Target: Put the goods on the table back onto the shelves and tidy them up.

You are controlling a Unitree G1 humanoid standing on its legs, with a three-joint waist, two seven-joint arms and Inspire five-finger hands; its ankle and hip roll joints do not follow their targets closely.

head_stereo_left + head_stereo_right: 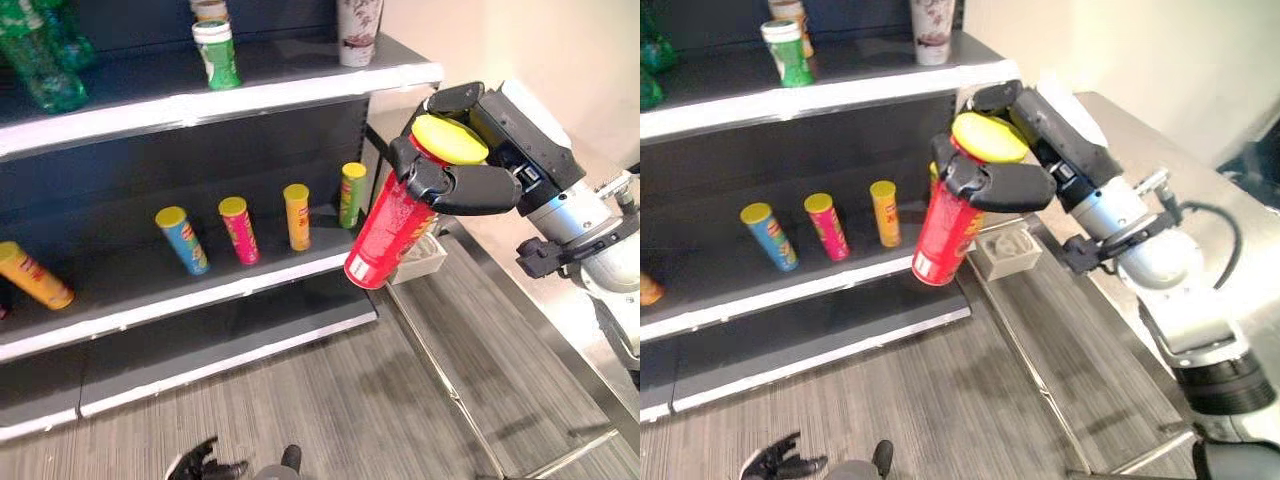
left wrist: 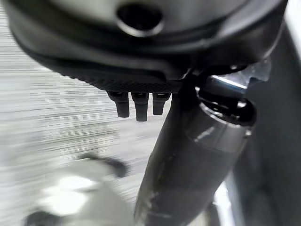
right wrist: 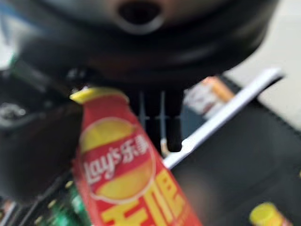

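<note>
The right hand [image 1: 455, 165] clamps its curled fingers round the yellow-lidded top of a red chip can [image 1: 390, 225], tilted with base down-left, just right of the middle shelf [image 1: 200, 290] and its standing cans [image 1: 296, 215].

The can [image 1: 385, 232] in the dark right hand [image 1: 455, 180] is red, its lid yellow. Beyond the hand stand blue [image 1: 183, 240], pink [image 1: 238, 230] and orange [image 1: 297, 216] cans, all yellow-lidded.

Silver-grey right arm [image 1: 1160, 270] ends in a dark hand [image 1: 1015, 150].
</note>
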